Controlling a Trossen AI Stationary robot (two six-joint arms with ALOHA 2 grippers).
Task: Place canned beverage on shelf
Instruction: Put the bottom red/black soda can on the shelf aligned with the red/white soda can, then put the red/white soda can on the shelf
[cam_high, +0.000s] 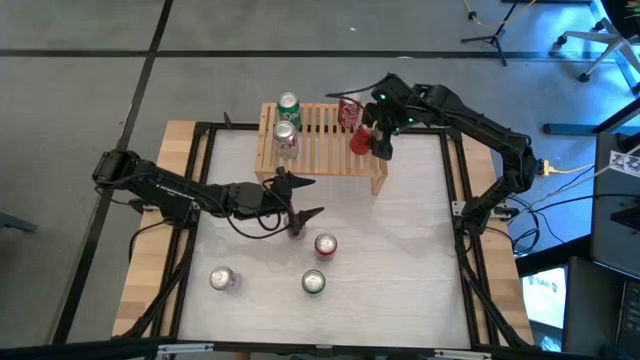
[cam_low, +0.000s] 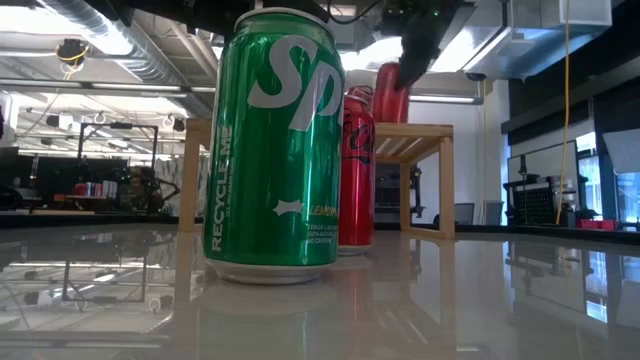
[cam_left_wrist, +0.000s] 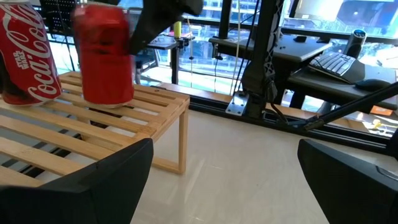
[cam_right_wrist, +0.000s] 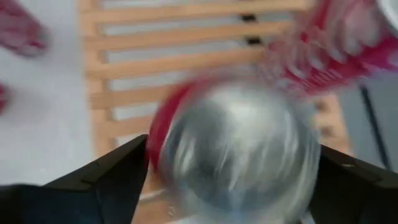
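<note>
While the red can (cam_high: 361, 139) stands upright on the shelf's (cam_high: 322, 160) slats near the right end, the right gripper (cam_high: 378, 137) sits just above and beside it, its fingers spread wide on either side of the can's silver top (cam_right_wrist: 239, 146). Whether the pads touch the can's sides cannot be told, as the right wrist view is blurred. In the left wrist view the can (cam_left_wrist: 104, 55) rests with its base on the slats, and the dark arm reaches it from above. Just behind it on the shelf stands a Coca-Cola can (cam_high: 349, 113), close beside the red one. At the shelf's left end stand a green can (cam_high: 288, 104) at the back and a silver-topped can (cam_high: 285, 137) in front of it. The left gripper (cam_high: 300, 215) hangs over the white table (cam_high: 410, 260) in front of the shelf, jaws wide and holding nothing. Near it on the table stands another red can (cam_high: 326, 244), with a green Sprite can (cam_high: 314, 282) and a silver can (cam_high: 222, 279) closer to the front edge. In the low view the Sprite can (cam_low: 273, 150) fills the foreground, a red can (cam_low: 357, 170) stands behind it, and the shelf (cam_low: 420, 160) shows beyond.
</note>
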